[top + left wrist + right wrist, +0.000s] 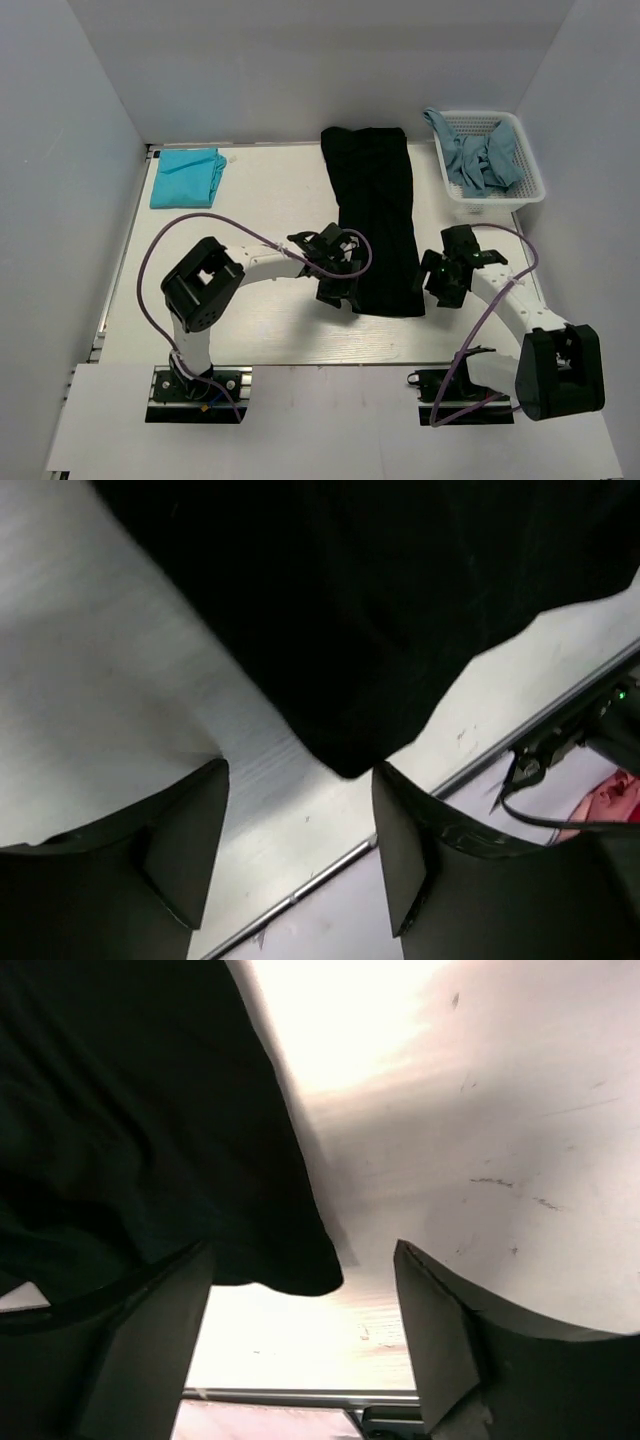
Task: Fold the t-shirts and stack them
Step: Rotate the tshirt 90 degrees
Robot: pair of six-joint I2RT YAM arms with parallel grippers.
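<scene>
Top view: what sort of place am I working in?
Probably a robot lab test cell: a white table boxed in by bare grey panels, with a black t-shirt, a teal t-shirt and a mesh basket.

left arm (pixel 262 262) elbow raised, forearm stretched rightward | left gripper (pixel 298 845) pointing down, jaws apart | right arm (pixel 512 302) forearm angled up-left | right gripper (pixel 303 1335) pointing down, jaws wide apart

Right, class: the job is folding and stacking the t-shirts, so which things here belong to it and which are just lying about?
Job: black t-shirt, folded teal t-shirt, greyish-blue t-shirts heaped in the basket.
Lying about: white mesh basket.
</scene>
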